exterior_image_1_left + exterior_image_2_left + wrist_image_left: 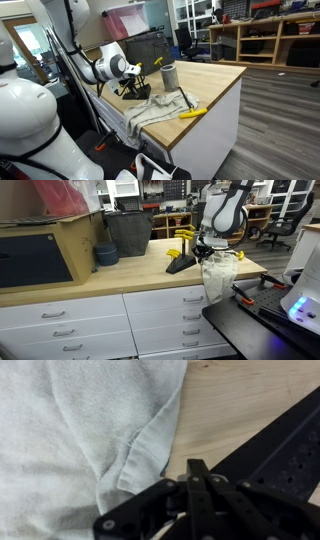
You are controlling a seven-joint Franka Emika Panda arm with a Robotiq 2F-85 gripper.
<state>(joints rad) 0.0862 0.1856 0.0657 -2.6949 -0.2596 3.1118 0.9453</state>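
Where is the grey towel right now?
The grey towel lies on the wooden counter and hangs over its edge beside a yellow tool. In the wrist view it fills the left, just beside the shut gripper.

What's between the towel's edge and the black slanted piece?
Bare wooden countertop, plus the tip of the shut hand, between the towel and black slanted piece; the wrist view shows it.

My wrist camera looks down, close, hand (195,468) at six o'clock; both farther exterior views share the worktop (215,82) (120,275).
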